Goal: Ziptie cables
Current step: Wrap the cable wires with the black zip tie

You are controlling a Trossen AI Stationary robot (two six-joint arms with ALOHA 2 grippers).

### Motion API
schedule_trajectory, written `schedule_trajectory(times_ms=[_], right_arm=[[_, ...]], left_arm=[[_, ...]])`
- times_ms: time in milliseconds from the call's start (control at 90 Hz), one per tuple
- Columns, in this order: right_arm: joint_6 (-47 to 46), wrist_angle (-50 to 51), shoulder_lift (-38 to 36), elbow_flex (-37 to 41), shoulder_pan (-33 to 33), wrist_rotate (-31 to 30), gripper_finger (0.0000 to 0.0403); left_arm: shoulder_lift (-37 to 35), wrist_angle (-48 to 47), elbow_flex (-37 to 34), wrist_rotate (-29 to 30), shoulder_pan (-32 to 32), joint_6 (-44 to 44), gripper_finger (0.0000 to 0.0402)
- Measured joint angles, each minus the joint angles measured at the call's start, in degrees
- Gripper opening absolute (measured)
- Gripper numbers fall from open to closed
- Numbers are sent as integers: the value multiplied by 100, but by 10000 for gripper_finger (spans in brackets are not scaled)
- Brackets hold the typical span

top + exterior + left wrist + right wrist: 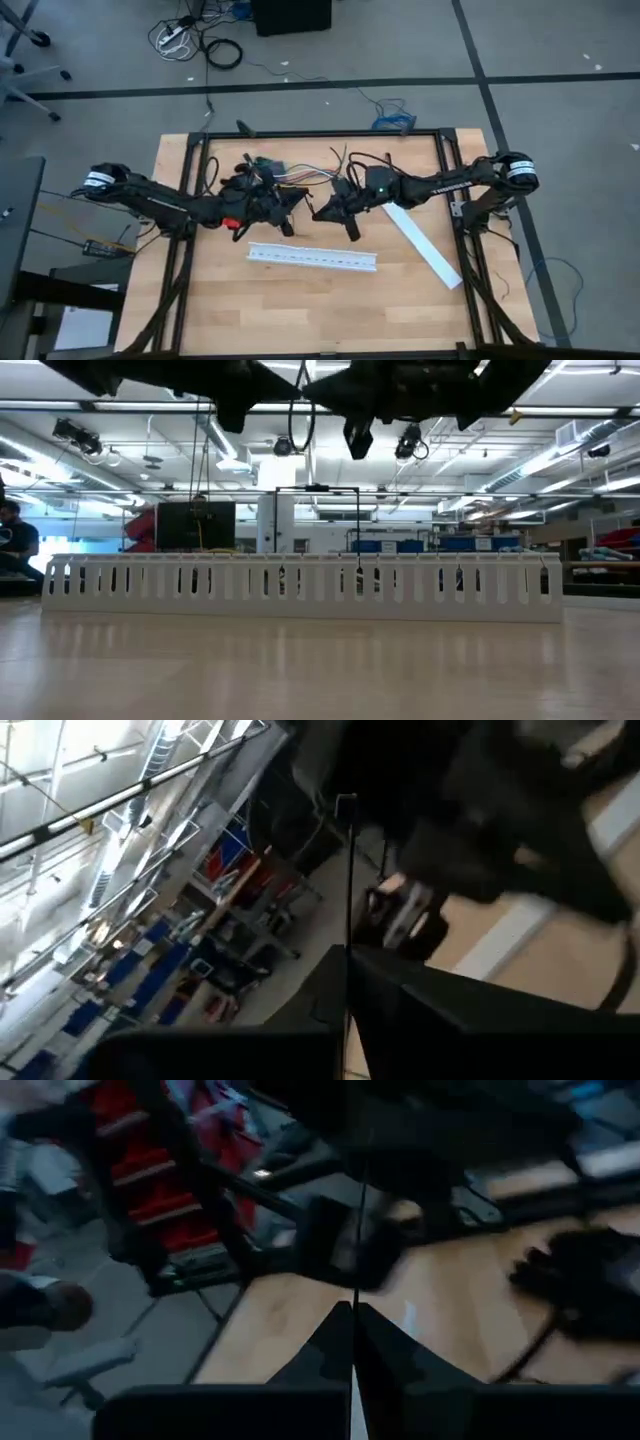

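High view: left gripper (288, 203) and right gripper (322, 210) meet above the table's centre, each pinched on the ziptie (348, 870), seen in the wrist views. Cables (305, 176) lie at 12 o'clock, apparently still unbound; looping and cinching remain.

**A robotics lab in a large open industrial hall**

A wooden table (300, 300) in a black metal frame (320, 133) stands on a grey floor marked with dark tape lines (300, 85), with loose cords and a power strip (175, 35) lying on it. The low view shows a high ceiling with long strip lights (560, 455) and exposed ducts, blue storage bins (440, 544) on shelving, red equipment (140, 525), and a seated person (15, 540) at the far edge.
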State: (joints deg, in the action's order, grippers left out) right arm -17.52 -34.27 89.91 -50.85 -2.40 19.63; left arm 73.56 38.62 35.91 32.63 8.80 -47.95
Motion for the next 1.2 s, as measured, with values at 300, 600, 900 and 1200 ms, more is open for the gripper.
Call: schedule_trajectory(times_ms=[300,600,900,1200], right_arm=[[4,43,0,0,-119,187,0],[61,-6,0,-2,-348,442,0],[66,-46,0,-2,-349,548,0],[87,-101,0,-2,-349,565,0]], left_arm=[[0,-49,4,190,51,-135,0],[0,-47,1,190,68,-129,0],[0,-61,2,188,70,-132,0],[0,-75,1,185,70,-136,0]])
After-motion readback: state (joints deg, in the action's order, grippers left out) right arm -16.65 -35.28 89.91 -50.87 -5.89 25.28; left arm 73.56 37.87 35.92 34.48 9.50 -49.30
